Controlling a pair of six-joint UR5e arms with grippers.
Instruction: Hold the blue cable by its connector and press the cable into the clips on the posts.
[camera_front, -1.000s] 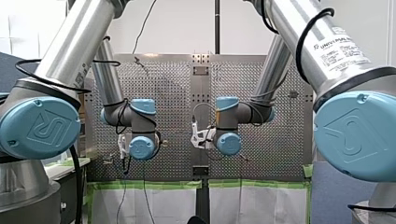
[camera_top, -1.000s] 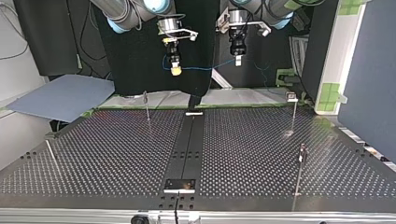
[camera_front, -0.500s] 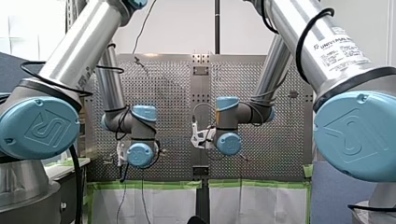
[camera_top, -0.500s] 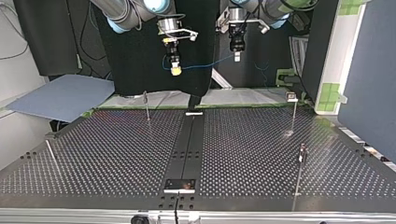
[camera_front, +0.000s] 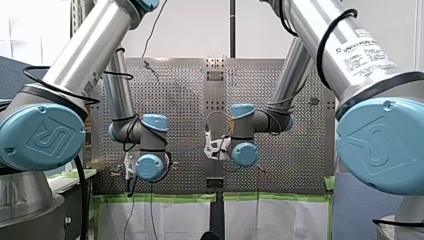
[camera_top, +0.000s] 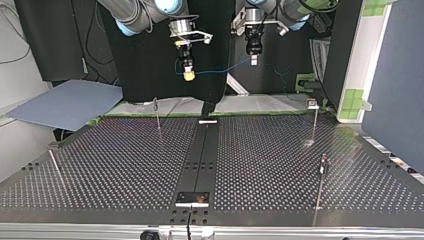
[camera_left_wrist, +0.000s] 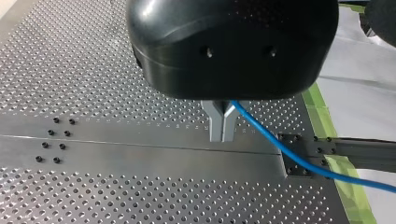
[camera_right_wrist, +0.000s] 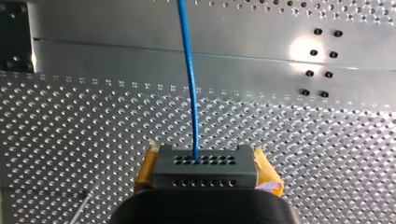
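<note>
The blue cable (camera_top: 220, 69) hangs in the air between my two grippers, high above the perforated table (camera_top: 125, 165). In the top view my right gripper (camera_top: 188, 75), with yellow pads, is shut on the cable's black connector (camera_right_wrist: 205, 171). The cable (camera_right_wrist: 189, 79) runs straight out ahead of it. My left gripper (camera_top: 254, 61) is shut on the cable (camera_left_wrist: 280, 149) a short way along, its metal fingers (camera_left_wrist: 217, 123) pressed together. Thin posts with clips stand on the table: one (camera_top: 157, 112) at the top view's left, two (camera_top: 314, 120) (camera_top: 322, 180) at its right.
A slanted rod (camera_top: 55, 167) stands near the table's left edge in the top view. A dark centre strip (camera_top: 200, 160) runs down the table with a small plate (camera_top: 192, 198) at its near end. A blue-grey sheet (camera_top: 65, 102) lies beyond the far left corner.
My left gripper has risen slightly with the cable, whose span now slopes up towards it. In the front view my left wrist has shifted left and lower. My right gripper has hardly moved.
</note>
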